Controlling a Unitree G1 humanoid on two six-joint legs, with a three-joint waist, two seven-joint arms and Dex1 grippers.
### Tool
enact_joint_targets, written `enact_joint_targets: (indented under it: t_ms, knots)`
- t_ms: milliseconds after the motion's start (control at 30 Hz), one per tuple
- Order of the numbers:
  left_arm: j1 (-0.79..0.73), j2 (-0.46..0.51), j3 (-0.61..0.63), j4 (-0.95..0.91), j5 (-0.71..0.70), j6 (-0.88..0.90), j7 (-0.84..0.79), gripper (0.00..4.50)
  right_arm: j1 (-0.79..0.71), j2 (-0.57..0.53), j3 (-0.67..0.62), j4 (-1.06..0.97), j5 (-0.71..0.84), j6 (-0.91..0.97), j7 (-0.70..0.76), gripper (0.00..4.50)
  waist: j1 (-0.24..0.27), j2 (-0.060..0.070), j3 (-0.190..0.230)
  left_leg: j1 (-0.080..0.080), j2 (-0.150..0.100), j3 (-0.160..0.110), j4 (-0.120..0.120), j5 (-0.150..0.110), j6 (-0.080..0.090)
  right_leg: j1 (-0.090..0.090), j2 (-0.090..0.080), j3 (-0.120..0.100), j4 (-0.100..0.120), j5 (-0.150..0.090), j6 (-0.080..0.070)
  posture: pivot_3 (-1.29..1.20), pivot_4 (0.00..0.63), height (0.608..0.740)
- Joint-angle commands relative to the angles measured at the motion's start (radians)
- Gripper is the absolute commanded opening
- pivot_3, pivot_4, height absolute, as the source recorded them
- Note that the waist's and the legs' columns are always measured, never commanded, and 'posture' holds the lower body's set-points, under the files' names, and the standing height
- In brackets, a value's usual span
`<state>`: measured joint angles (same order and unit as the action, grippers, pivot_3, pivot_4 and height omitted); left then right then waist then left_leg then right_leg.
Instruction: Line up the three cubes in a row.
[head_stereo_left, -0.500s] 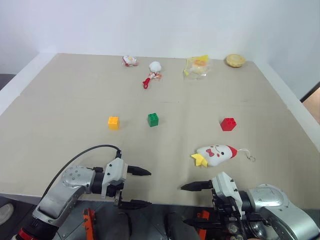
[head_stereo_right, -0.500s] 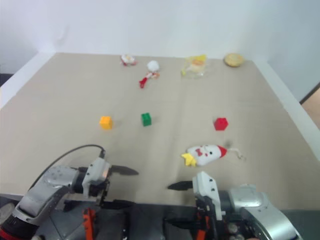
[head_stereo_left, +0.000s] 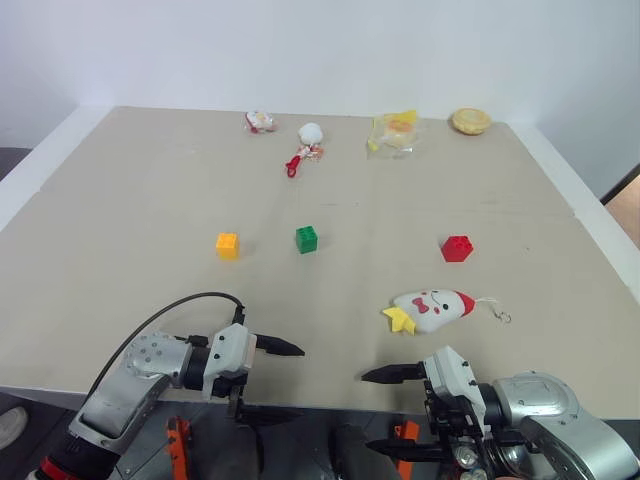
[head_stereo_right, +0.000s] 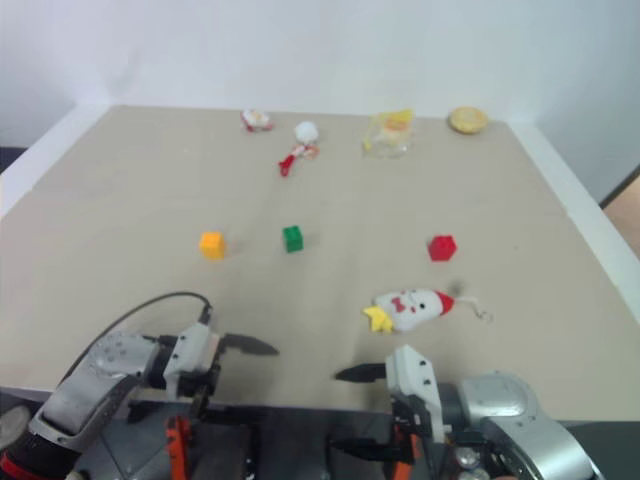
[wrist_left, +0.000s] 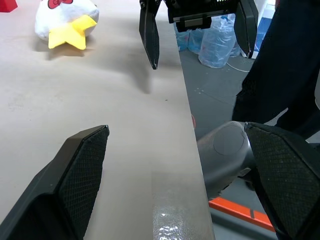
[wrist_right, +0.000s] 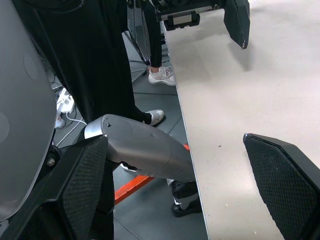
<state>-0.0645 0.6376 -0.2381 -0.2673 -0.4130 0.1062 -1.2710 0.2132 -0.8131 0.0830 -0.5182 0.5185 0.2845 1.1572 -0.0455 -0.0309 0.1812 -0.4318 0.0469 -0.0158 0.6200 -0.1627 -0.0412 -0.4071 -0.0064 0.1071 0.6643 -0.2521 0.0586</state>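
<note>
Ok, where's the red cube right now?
The red cube sits on the table's right side, beyond the plush chicken and well right of the green cube.

Table (head_stereo_left: 150, 220): matt beige board, smooth. Cubes, yellow-orange (head_stereo_left: 227, 245), green (head_stereo_left: 306, 239), red (head_stereo_left: 456, 248): glossy studded plastic. Chicken toy (head_stereo_left: 430, 309): soft plush cloth.

No readable text, label or number anywhere.

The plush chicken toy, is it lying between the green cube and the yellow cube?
No, the plush chicken toy lies nearer the table's front edge, just below the red cube, apart from the green cube and yellow cube.
</note>
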Motion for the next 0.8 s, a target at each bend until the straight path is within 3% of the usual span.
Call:
enact_joint_targets:
  t_ms: [33,233,500,800]
  knots:
    - [-0.007,-0.002,-0.002,-0.008,-0.002,-0.032,-0.021,4.49,0.005,0.001,-0.02,-0.038,0.024,-0.01,0.004,4.5,0.0,0.0,0.0,0.0,0.0,0.0,0.0,0.0,0.0,0.0,0.0,0.0,0.0,0.0,0.0,0.0,0.15,0.74]
    - [-0.105,-0.099,0.039,-0.001,-0.083,0.101,0.104,4.49,-0.046,-0.017,-0.079,-0.048,0.031,0.003,-0.028,4.5,0.0,0.0,0.0,-0.001,0.0,0.0,0.002,0.0,0.0,0.001,0.0,0.0,0.0,0.0,0.0,0.0,0.15,0.74]
    - [-0.288,-0.351,0.05,0.074,-0.052,0.142,0.358,4.49,-0.354,-0.086,-0.249,0.105,0.045,0.224,-0.218,4.5,0.0,0.0,0.0,-0.003,-0.001,0.0,0.01,0.001,0.002,0.002,0.0,0.001,0.0,0.006,0.005,0.0,0.15,0.74]
    - [-0.316,-0.432,0.014,0.084,-0.027,0.13,0.391,4.49,-0.333,-0.142,-0.212,0.257,-0.074,0.301,-0.234,4.5,0.001,0.0,-0.001,-0.004,-0.003,-0.003,0.002,0.001,0.003,0.0,0.003,0.002,0.0,0.005,0.01,0.0,0.15,0.74]
